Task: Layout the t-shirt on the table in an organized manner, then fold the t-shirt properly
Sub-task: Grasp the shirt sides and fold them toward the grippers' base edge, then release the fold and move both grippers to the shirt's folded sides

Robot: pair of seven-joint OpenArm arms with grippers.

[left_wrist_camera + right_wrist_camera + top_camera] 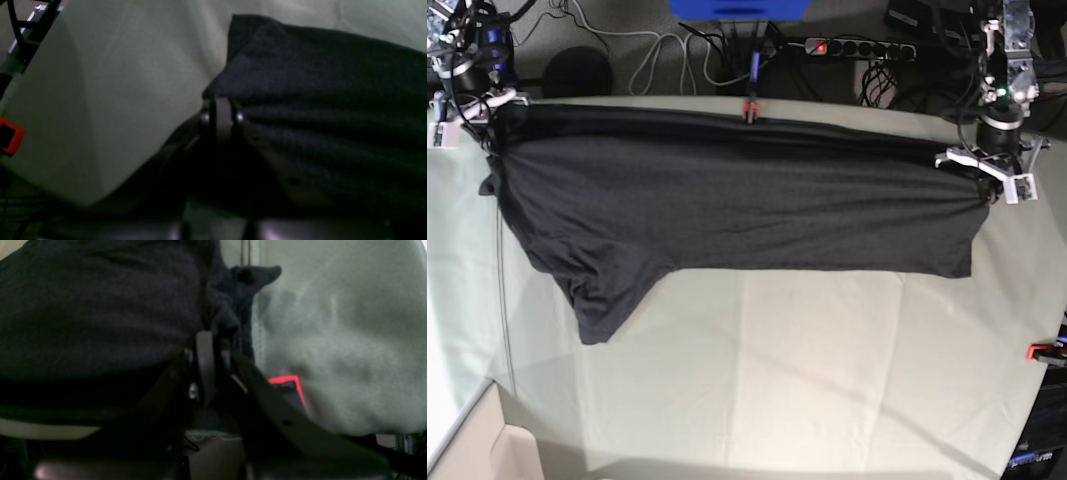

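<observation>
Black arms, white brackets, dark tool

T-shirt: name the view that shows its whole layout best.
The base view: the t-shirt appears whole, stretched across the table between the left gripper and the right gripper. Each wrist view shows only part of the t-shirt, pinched at its gripper.
</observation>
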